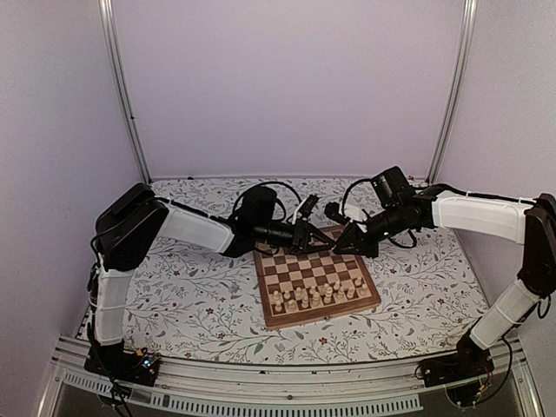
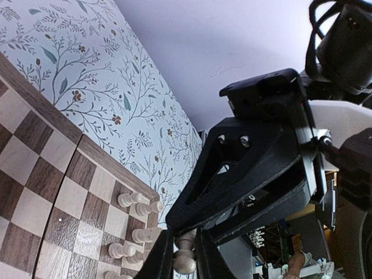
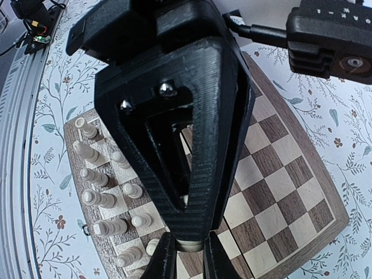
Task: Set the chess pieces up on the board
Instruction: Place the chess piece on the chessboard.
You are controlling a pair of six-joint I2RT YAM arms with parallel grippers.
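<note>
The board (image 1: 287,271) lies at the table's middle, with several pale chess pieces (image 1: 317,294) standing on its near rows. Above the board's far edge my two grippers meet tip to tip on one chess piece. In the left wrist view my left gripper (image 2: 185,256) is shut on this pale piece (image 2: 186,263), and the right gripper's black fingers (image 2: 232,192) come down onto its top. The right wrist view shows my right gripper (image 3: 189,258) shut on the piece's round end (image 3: 193,246), with the left gripper's fingers (image 3: 197,145) reaching over it.
A floral-patterned tabletop (image 1: 200,295) surrounds the board. Pale walls with metal posts (image 1: 122,87) close the back and sides. A metal rail (image 1: 287,382) runs along the near edge by the arm bases. Cables hang behind both wrists.
</note>
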